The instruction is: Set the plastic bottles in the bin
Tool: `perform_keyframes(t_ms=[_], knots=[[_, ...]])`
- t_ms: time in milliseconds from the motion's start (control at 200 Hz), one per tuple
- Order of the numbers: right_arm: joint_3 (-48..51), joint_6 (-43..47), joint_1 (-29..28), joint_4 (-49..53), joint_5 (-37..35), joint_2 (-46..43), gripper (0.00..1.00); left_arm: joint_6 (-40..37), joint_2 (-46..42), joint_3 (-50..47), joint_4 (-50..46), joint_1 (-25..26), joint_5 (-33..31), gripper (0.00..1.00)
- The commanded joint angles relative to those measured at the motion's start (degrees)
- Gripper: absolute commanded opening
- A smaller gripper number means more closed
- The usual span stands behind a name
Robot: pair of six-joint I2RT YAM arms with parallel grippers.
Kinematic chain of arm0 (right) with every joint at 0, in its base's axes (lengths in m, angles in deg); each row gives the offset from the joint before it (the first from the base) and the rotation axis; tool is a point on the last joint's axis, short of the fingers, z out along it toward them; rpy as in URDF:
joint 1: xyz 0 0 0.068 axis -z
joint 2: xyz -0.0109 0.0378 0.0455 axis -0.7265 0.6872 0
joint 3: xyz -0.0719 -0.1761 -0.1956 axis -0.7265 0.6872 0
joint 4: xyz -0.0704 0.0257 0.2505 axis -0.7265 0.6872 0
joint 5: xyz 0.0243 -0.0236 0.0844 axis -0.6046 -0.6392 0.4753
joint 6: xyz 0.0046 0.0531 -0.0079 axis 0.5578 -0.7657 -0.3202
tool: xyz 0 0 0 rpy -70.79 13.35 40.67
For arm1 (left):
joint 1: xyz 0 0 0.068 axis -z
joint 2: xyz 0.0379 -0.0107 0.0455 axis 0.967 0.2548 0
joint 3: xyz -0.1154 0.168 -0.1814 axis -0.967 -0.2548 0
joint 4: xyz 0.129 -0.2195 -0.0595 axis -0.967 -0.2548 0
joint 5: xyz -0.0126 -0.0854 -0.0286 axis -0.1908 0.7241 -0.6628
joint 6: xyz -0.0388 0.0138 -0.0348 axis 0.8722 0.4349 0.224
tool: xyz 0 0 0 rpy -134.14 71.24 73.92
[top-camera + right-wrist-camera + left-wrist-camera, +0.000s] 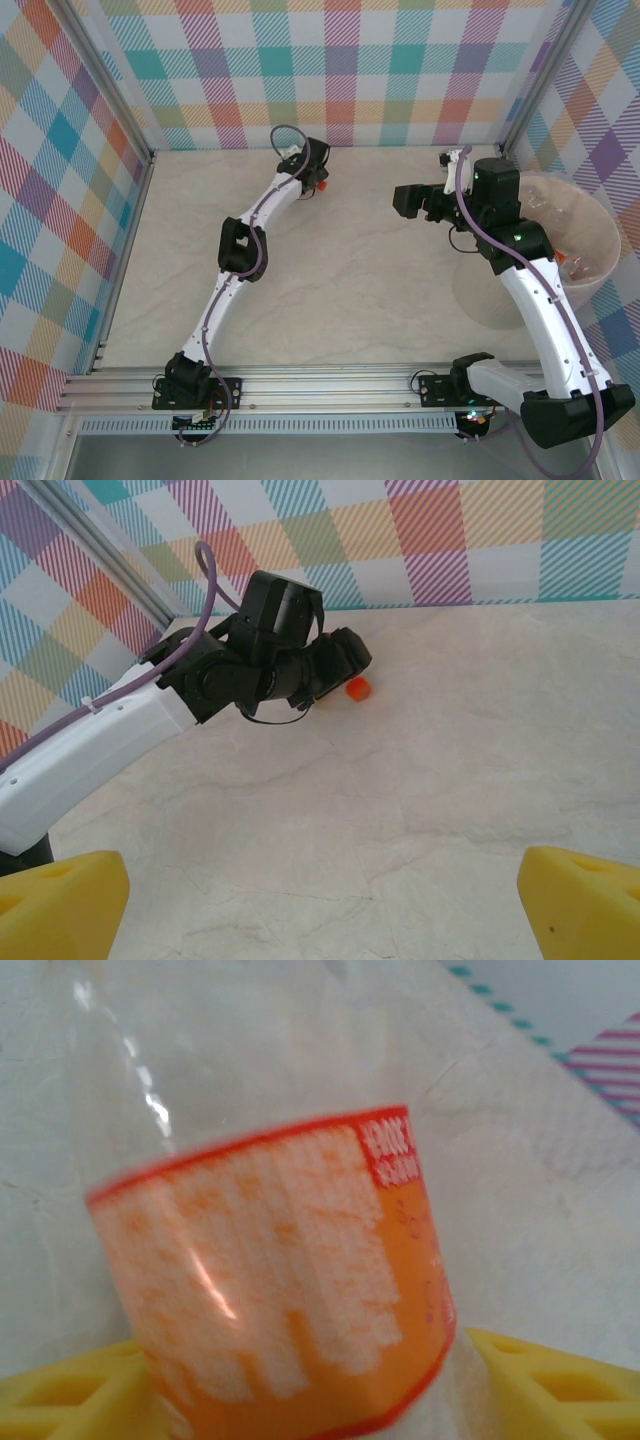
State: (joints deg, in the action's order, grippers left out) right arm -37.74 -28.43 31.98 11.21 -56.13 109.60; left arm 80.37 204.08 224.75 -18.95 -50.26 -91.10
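A clear plastic bottle (280, 1280) with an orange and white label lies on the table at the far back. My left gripper (300, 1390) is closing on it, a yellow finger (70, 1390) against each side of the label. From above, the left gripper (318, 178) sits near the back wall, with the bottle's orange cap (324, 185) poking out beside it. That cap (358, 688) also shows in the right wrist view. My right gripper (405, 203) hovers open over bare table, just left of the pale pink bin (600, 215). A bottle (567, 262) lies inside the bin.
Checked walls and metal posts close the table on the left, back and right. The bin stands against the right wall, partly behind my right arm (540, 300). A metal rail (330, 380) runs along the near edge.
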Motion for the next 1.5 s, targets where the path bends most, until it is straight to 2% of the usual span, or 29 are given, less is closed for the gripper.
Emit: perform_keyframes(t_ms=[0,240,405,485,710,970,1130,1300,1495], knots=[[-1.32,1.00,-0.07,-0.70,-0.97,-0.25,1.00,-5.11,-1.91,-1.46,-4.79,-0.30,0.83,0.65],[-1.19,0.48,-0.06,-0.96,-1.02,-0.36,1.00,-9.82,-10.34,-16.71,0.72,-0.36,-0.14,0.54],[-0.21,-1.24,-0.07,-2.20,-2.00,-0.70,1.00,-13.06,-14.01,-21.81,2.18,-0.36,1.93,0.47],[1.10,-3.04,-0.07,-3.65,-2.23,-1.08,1.00,-13.95,-17.36,-27.47,4.81,-0.32,3.96,0.45],[4.35,-8.67,-0.07,-7.74,2.56,-0.25,1.00,-15.20,-35.30,-57.04,23.52,0.30,13.65,0.46],[7.56,-14.56,-0.31,-13.14,5.17,1.54,1.00,-18.14,-55.52,-81.62,37.69,2.83,21.66,0.45],[7.56,-16.34,-0.97,-15.11,6.32,3.03,1.00,-20.04,-65.28,-89.57,41.00,4.10,28.32,0.45],[6.91,-18.65,-1.95,-17.15,9.31,5.15,1.00,-19.37,-72.70,-94.89,45.85,4.64,40.58,0.45],[5.89,-21.68,-2.44,-19.85,13.41,6.55,1.00,-18.27,-76.94,-95.64,51.13,4.95,51.30,0.46]])
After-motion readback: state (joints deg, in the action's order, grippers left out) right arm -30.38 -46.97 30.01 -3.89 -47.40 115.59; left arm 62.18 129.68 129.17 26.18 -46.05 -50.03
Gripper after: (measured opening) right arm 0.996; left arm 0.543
